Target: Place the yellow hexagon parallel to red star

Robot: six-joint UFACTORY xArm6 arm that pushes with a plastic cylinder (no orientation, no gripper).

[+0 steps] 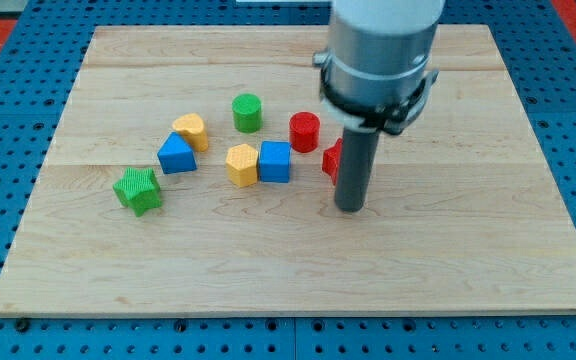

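1. Wooden board (268,250) lies on a blue pegboard (8,100) and carries every block; we see no bowl, box or tray, so nothing sits inside anything.
2. Our arm ends in a plain dark rod with no jaws, so it has hold of nothing. My tip (350,208) rests on the wood just below and to the view's right of the red star (332,158), which the rod partly hides; we cannot tell whether they touch.
3. We find the yellow hexagon (241,165) near the board's middle, pressed against the left side of the blue cube (275,161) and well to the view's left of the tip.
4. Above these stand the red cylinder (305,131) and the green cylinder (247,112).
5. Further left, the yellow heart (191,130) touches the blue triangular block (176,154), and the green star (137,189) sits apart, nearest the left edge.
6. All blocks keep clear of the board's edges. Bare wood stretches across the view's bottom half and the whole right side beyond the rod.
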